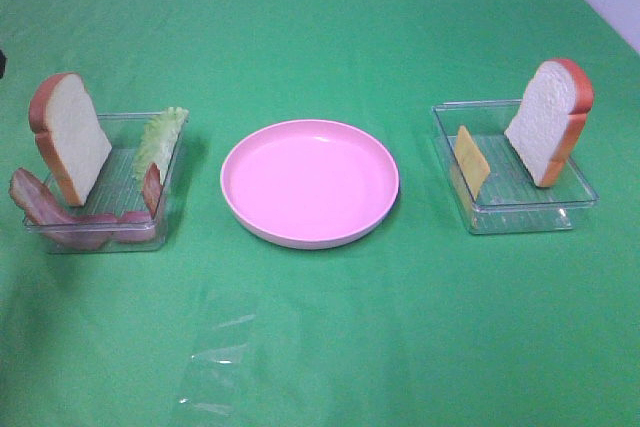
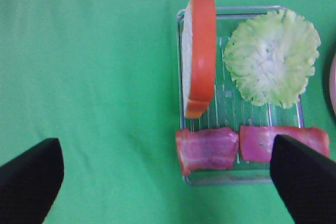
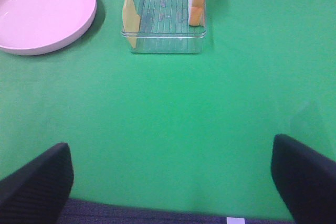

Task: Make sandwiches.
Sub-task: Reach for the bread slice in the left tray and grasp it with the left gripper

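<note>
Sandwiches: not stacked; the parts stand loose in two trays flanking the pink plate.
Green cloth: lies under the plate and everything else.
Pink plate: round, nothing on it; the reference point for the entries below.
Left tray: clear plastic, on the plate's left-arm side, apart from it.
Right tray: clear plastic, on the plate's right-arm side, apart from it.
Left bread slice: on edge, leaning, at the tray side farthest from the plate.
Right bread slice: on edge, leaning, at the tray side farthest from the plate.
Lettuce: propped against the left tray's wall nearest the plate.
Bacon strips: along the left tray's front wall, one end overhanging the corner away from the plate.
Cheese square: propped against the right tray's wall nearest the plate.
Left gripper: fingers spread wide, holding nothing, out past the left tray's side farthest from the plate.
Right gripper: fingers spread wide, holding nothing, over bare cloth, well short of the plate.
</note>
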You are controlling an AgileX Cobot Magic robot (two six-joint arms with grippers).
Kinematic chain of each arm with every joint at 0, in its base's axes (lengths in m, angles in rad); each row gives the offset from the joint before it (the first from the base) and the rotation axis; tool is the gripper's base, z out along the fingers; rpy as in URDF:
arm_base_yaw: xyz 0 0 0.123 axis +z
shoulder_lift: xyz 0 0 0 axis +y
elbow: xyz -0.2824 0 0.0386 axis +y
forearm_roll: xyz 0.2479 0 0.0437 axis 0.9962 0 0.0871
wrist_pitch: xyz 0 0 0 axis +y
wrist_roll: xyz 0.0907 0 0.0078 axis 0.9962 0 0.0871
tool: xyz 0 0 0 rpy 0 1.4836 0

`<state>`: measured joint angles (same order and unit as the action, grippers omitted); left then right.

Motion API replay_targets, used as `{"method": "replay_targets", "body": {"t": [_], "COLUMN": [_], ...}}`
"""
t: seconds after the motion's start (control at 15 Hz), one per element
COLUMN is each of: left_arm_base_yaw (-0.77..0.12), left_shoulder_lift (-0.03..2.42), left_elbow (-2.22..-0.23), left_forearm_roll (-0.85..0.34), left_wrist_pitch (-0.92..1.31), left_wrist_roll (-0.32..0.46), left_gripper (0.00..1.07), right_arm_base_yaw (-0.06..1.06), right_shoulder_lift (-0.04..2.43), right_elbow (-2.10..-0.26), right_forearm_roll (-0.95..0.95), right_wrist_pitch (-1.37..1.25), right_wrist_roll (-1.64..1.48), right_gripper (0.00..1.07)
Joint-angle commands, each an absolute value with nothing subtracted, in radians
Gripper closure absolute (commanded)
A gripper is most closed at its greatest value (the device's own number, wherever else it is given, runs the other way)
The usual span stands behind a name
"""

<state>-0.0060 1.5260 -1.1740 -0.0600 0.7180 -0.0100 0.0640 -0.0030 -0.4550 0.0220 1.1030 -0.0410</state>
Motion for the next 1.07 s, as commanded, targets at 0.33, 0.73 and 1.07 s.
{"method": "replay_targets", "body": {"t": [0.33, 0.73, 1.07], "left_arm_base_yaw": [-0.004, -0.011, -0.011], "left_shoulder_lift": [1.873, 2.134, 2.190], "left_elbow": [-1.492, -1.779, -1.813], "left_forearm_roll": [-0.118, -0.169, -0.218], "left_wrist_pitch": [0.831, 1.031, 1.078], "left_wrist_roll": [0.000, 0.000, 0.026], "left_gripper": [0.07, 0.13, 0.24], "right_arm_base_yaw": [0.060, 0.060, 0.060], "right_shoulder_lift": [-0.037, -0.037, -0.037], "right_elbow": [-0.451, -0.451, -0.451], "right_forearm_roll": [0.026, 0.026, 0.026], "right_wrist_pitch": [1.097, 1.097, 1.097], "right_wrist_roll": [-0.037, -0.037, -0.037], "right_gripper": [0.09, 0.09, 0.09]}}
